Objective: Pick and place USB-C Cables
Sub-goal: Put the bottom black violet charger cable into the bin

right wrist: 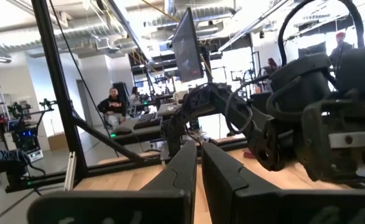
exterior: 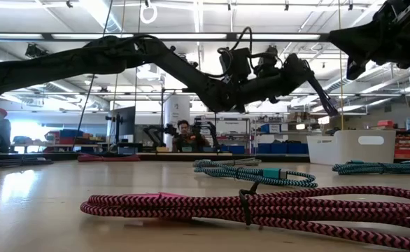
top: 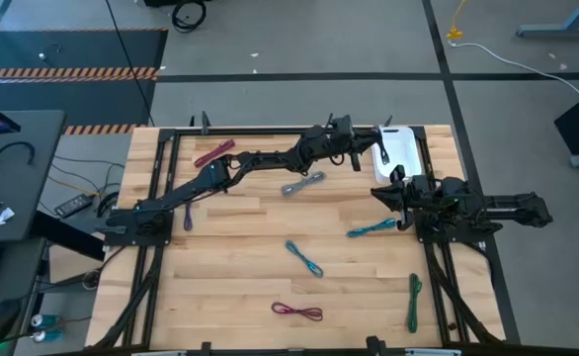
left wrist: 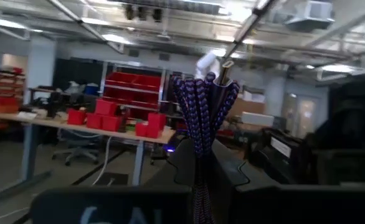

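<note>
My left arm reaches across the far side of the table; its gripper (top: 366, 155) hangs in the air by the white bin's (top: 400, 150) left edge, shut on a purple braided USB-C cable (left wrist: 202, 109). My right gripper (top: 383, 190) waits shut, above the table's right side near the teal cable (top: 372, 229). On the wood lie the maroon (top: 213, 153), grey (top: 302, 183), light blue (top: 304, 257), magenta-red (top: 297, 311) and green (top: 413, 302) cables. In the low view the magenta-red cable (exterior: 261, 210) lies nearest. My left gripper pinches the folded purple cable bundle between its two fingers (left wrist: 223, 171), several strands together. The bundle's looped end (left wrist: 198, 93) and a metal connector (left wrist: 225, 67) stick out past the fingertips. The cable is lifted clear of the table.
The white bin (exterior: 352, 147) stands at the far right corner. A short purple strip (top: 188, 218) shows beside the left arm's base. Black frame rails (top: 161, 168) run along the table's left, right and far edges. A person (exterior: 184, 136) sits in the room beyond.
</note>
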